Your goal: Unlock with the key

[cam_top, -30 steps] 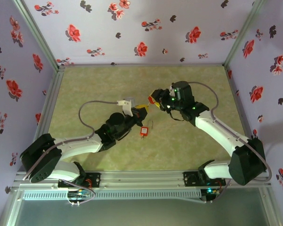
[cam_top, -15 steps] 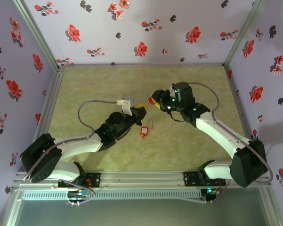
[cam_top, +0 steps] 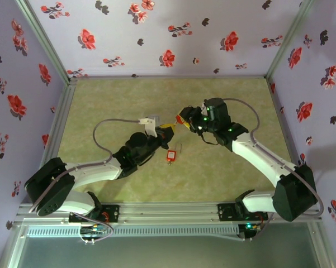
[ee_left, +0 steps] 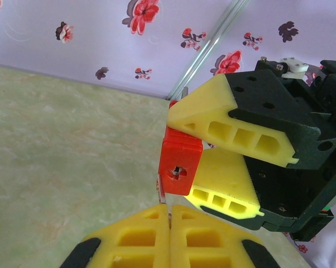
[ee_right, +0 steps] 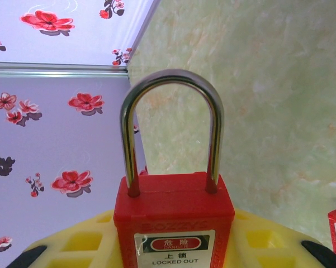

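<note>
Yellow-padded right gripper (cam_top: 183, 119) clamps the red padlock (ee_right: 173, 218) by its body, shackle (ee_right: 170, 84) still seated. The left gripper (ee_left: 169, 215), just beside the padlock's keyed end, is pinched shut on the key (ee_left: 161, 191). The tip looks slightly off the keyhole (ee_left: 179, 172), so line up the blade first, then push straight in.

White-and-black arms (cam_top: 92, 174), grey cables (cam_top: 96, 134), yellow jaws

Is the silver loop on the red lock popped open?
No, both ends of the silver loop sit down inside the red lock.
</note>
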Robot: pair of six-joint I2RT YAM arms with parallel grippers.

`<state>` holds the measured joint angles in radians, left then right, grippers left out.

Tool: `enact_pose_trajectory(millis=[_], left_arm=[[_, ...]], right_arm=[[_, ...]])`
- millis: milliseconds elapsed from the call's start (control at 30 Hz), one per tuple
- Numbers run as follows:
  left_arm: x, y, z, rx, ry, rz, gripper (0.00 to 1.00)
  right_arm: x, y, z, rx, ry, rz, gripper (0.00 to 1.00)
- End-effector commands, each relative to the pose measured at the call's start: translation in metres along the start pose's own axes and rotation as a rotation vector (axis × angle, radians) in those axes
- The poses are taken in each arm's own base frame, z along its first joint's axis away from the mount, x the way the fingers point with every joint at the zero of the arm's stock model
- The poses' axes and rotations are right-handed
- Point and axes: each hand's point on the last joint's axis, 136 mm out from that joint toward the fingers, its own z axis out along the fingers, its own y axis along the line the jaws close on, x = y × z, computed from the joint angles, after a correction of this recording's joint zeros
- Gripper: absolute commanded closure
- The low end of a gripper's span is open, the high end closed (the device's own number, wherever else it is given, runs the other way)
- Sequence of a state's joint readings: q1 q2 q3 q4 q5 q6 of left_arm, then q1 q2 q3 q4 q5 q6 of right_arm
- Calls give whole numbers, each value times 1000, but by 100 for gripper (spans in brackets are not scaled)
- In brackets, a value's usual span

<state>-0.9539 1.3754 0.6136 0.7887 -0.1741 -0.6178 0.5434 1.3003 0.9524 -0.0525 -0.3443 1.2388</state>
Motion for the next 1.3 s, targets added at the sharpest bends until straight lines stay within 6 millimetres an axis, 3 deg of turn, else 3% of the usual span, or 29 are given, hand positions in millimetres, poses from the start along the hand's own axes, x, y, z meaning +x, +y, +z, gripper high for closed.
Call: enact_pose_trajectory(millis=[0,533,867,1267], left_arm=[[-11,-16,3,63,-17,-2,100],[-18,-26,-3,105,-29,1,100],[-16,-17,-3,65,-28,12,100],[-45,-21,-3,68,-122,51,100]], right_arm=[[11,3,7,-24,41,-9,100],[12,-8,17,0,51,3,100],[14,-4,15,-17,55,3,100],[29,-11,17,-76,89,85,100]])
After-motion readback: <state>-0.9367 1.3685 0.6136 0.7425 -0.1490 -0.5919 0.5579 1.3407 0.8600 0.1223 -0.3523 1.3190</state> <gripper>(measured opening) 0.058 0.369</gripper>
